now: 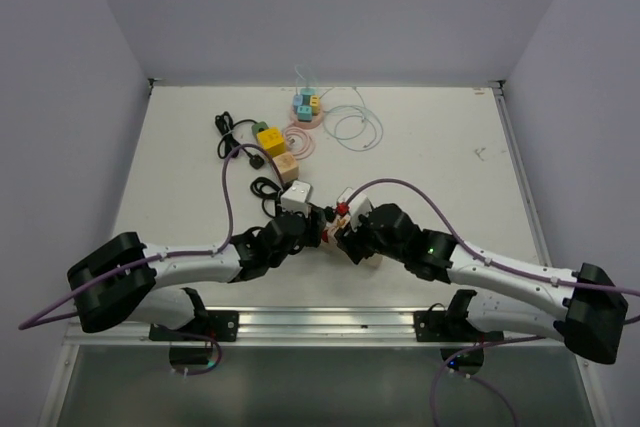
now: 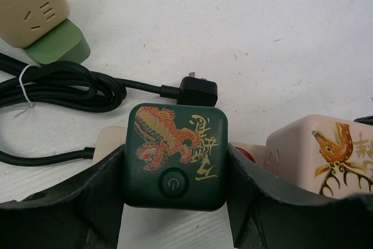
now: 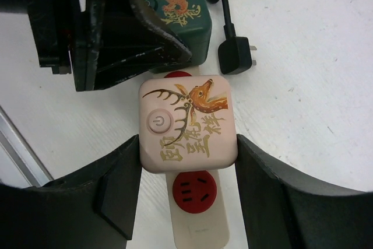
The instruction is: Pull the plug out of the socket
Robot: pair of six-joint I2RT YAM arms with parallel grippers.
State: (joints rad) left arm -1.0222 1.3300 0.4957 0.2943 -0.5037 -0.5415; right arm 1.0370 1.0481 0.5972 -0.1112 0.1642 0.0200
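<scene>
A beige power strip (image 3: 201, 225) with red sockets (image 3: 196, 190) lies flat on the table. One of two cube plugs sits on it. The dark green cube with a dragon (image 2: 175, 155) is clamped between the fingers of my left gripper (image 2: 175, 188), which touch both its sides. The pale cube with a deer (image 3: 187, 123) is lifted off the strip beside it, and my right gripper (image 3: 187, 164) is shut on its two sides. In the top view both grippers (image 1: 300, 232) (image 1: 355, 239) meet at the table's near middle. The plug pins are hidden under the cubes.
A loose black plug (image 2: 198, 90) on a coiled black cable (image 2: 58, 88) lies just beyond the green cube. Beige and green cubes (image 2: 35, 10) stand further left. Other cubes and thin cables (image 1: 305, 107) lie at the back. A white camera housing is mounted on each gripper.
</scene>
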